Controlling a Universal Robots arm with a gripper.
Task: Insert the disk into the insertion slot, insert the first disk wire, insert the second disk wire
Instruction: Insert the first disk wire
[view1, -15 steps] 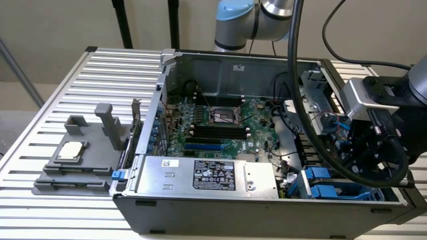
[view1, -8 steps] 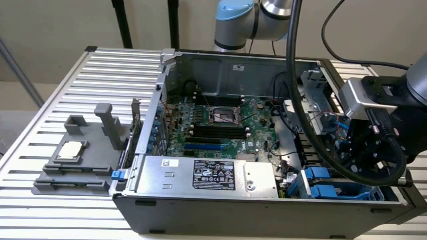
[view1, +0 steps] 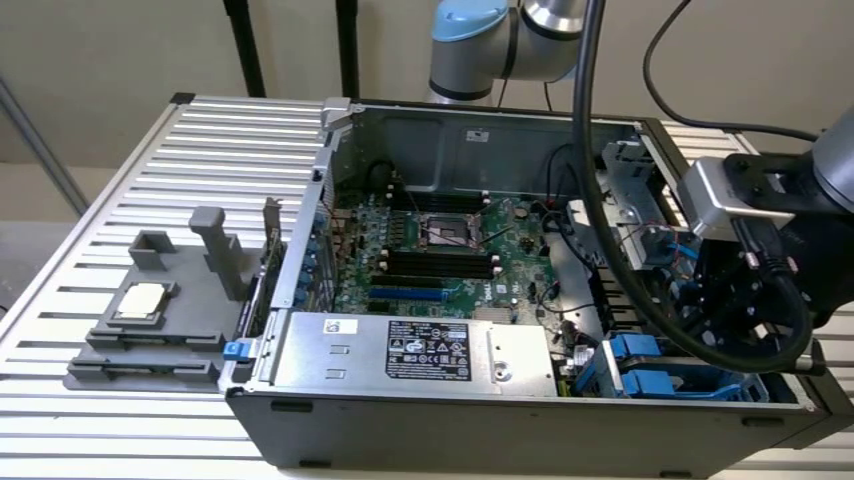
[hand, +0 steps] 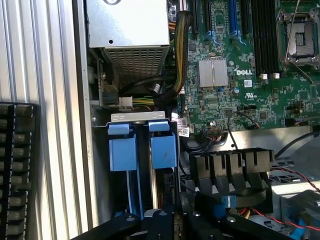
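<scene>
An open computer case is shown lying on a slatted surface. The disk is seen edge-on, apparently seated in the insertion slot (two blue carriers sit side by side there). The gripper is poised close by, its fingers nearly together; nothing held can be made out. The nearby cable bundle could be snagged, or a connector forced in askew.

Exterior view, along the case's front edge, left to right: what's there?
Grey fixture holding a chip → blue latch → power supply box → blue disk carriers
</scene>
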